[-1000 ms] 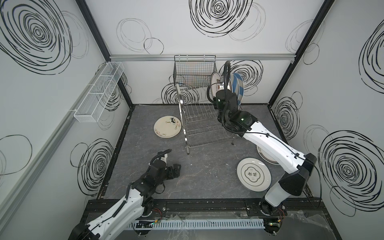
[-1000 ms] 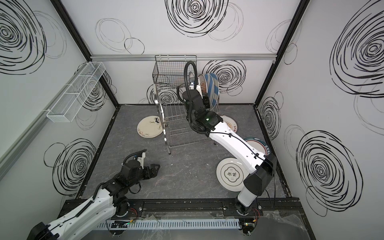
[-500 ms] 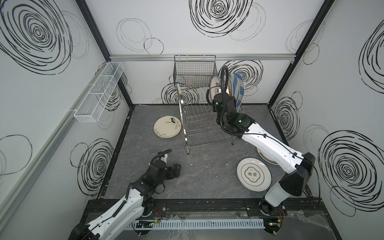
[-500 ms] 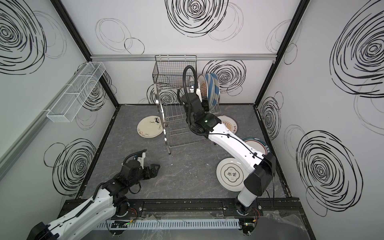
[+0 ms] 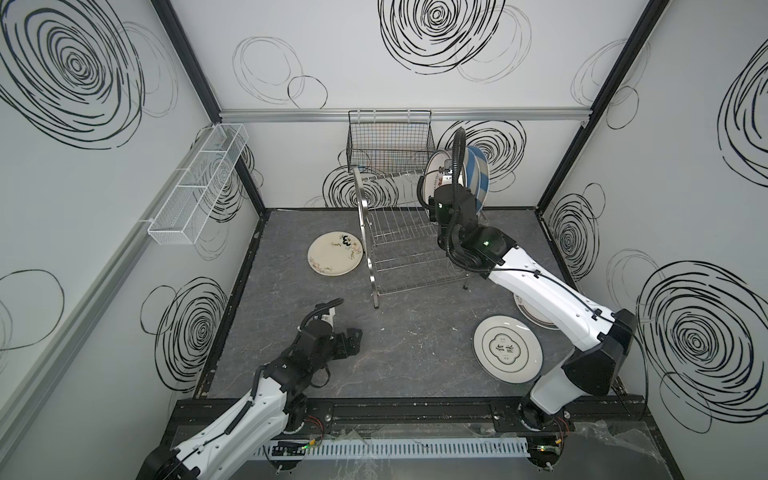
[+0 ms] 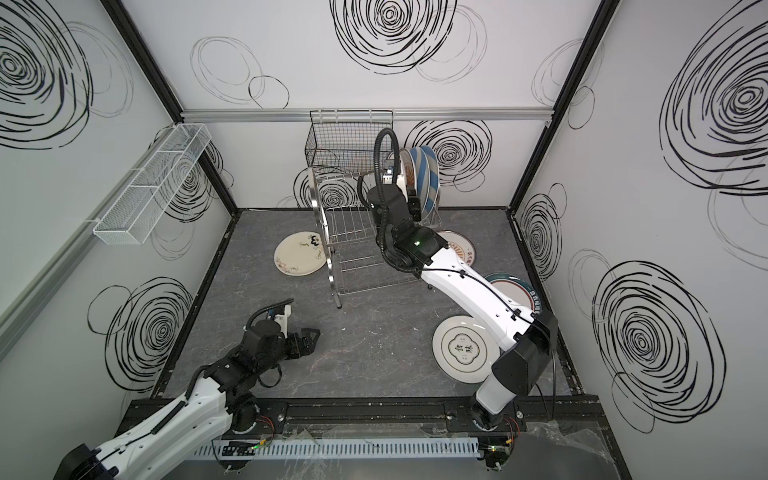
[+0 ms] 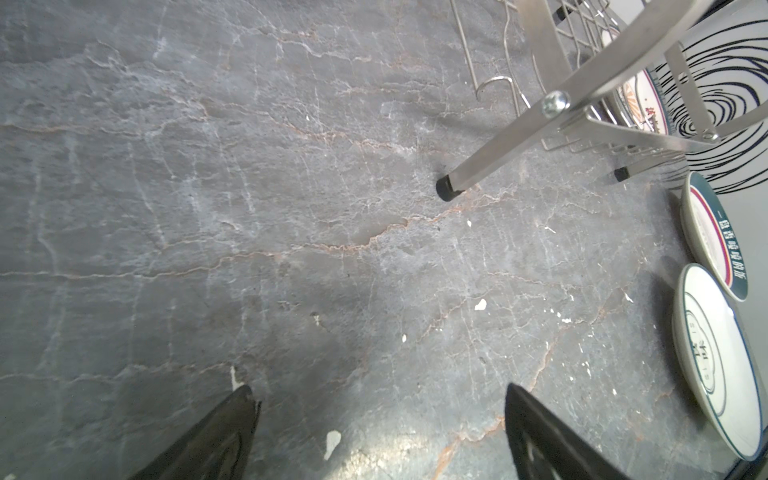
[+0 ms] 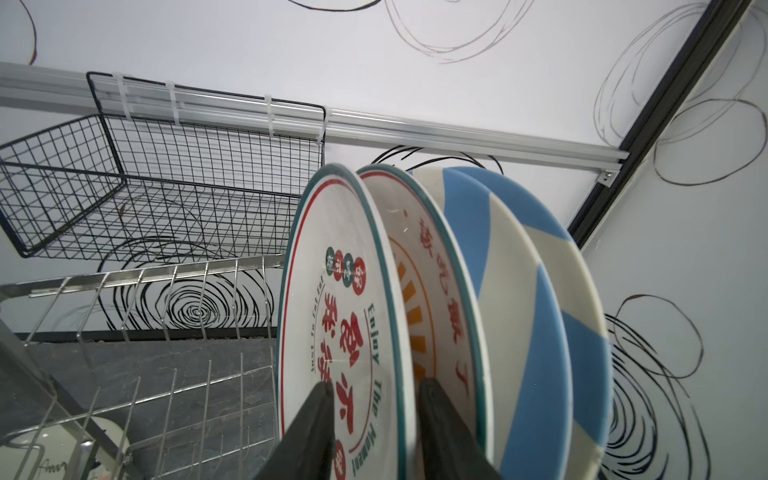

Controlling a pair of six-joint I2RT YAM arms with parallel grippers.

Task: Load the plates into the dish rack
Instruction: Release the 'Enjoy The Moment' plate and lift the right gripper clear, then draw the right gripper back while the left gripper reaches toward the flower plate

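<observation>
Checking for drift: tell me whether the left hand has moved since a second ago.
No: the left hand stays put, same gap to the rack's front leg.

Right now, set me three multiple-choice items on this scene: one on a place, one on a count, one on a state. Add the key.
1. Where are the two blue-striped plates relative to the dish rack?
A. in its lower tier
B. outside it
C. upright in its top tier

2. How many plates stand in the dish rack?
A. two
B. four
C. six

3. The left gripper is:
A. open and empty
B. shut on a plate
C. shut and empty

Key: 1 C, they stand on edge at one end of the top tier. 2 B, the right wrist view shows four rims side by side. 3 A, its jaws stand wide apart with nothing between them.
</observation>
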